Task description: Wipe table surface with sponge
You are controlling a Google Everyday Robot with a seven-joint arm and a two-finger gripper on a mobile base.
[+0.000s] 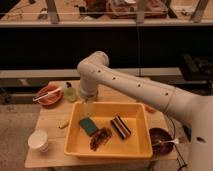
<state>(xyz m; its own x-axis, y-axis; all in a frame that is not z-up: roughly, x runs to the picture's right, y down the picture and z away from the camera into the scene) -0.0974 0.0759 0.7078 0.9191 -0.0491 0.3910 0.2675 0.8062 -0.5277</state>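
open gripper (89,111) over the sponge (89,125) in the yellow tub (107,150)

the gripper points down near the tub's 11 o'clock corner, fingers spread wide, holding nothing. the teal sponge lies flat in the tub at the gripper's 6 o'clock. a dark striped block (120,126) lies at the sponge's 3 o'clock. the tub sits on the table surface (50,122).

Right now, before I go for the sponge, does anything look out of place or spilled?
The sponge lies inside the yellow tub, not on the table surface, beside a brown crumbly clump, possibly spilled scraps. A pale lump lies loose on the table beside the tub. The gripper is still high above the sponge, jaws open.
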